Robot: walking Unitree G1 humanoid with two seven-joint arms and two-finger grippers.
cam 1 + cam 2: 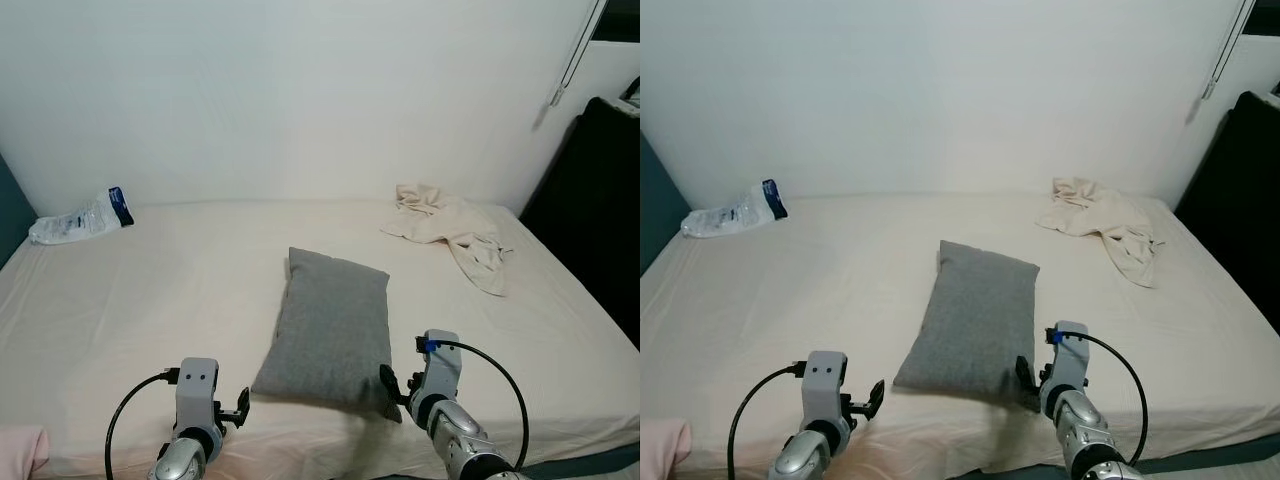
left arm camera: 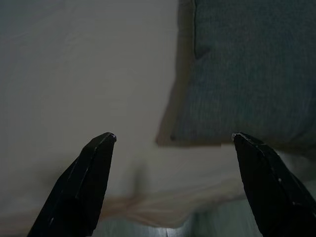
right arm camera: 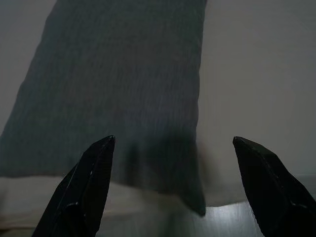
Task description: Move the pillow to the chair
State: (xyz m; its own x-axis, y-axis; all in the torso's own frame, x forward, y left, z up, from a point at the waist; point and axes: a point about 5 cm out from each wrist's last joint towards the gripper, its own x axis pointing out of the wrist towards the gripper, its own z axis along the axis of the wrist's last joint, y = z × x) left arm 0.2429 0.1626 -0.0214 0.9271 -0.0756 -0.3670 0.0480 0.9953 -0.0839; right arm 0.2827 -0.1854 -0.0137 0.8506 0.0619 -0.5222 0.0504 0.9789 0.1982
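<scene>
A grey pillow (image 1: 328, 329) lies lengthwise near the middle of the bed (image 1: 150, 290), its near end close to the mattress edge at 6 o'clock. Both silver arms reach forward low over that edge. The left gripper (image 2: 173, 140) hovers just off the pillow's near left corner, at about 7 o'clock from it, fingers spread wide. The right gripper (image 3: 173, 143) hangs over the near right corner at 5 o'clock, jaws likewise wide apart. A crumpled beige cloth (image 1: 455, 232) lies at 2 o'clock, a plastic packet (image 1: 80, 217) at 10 o'clock.
</scene>
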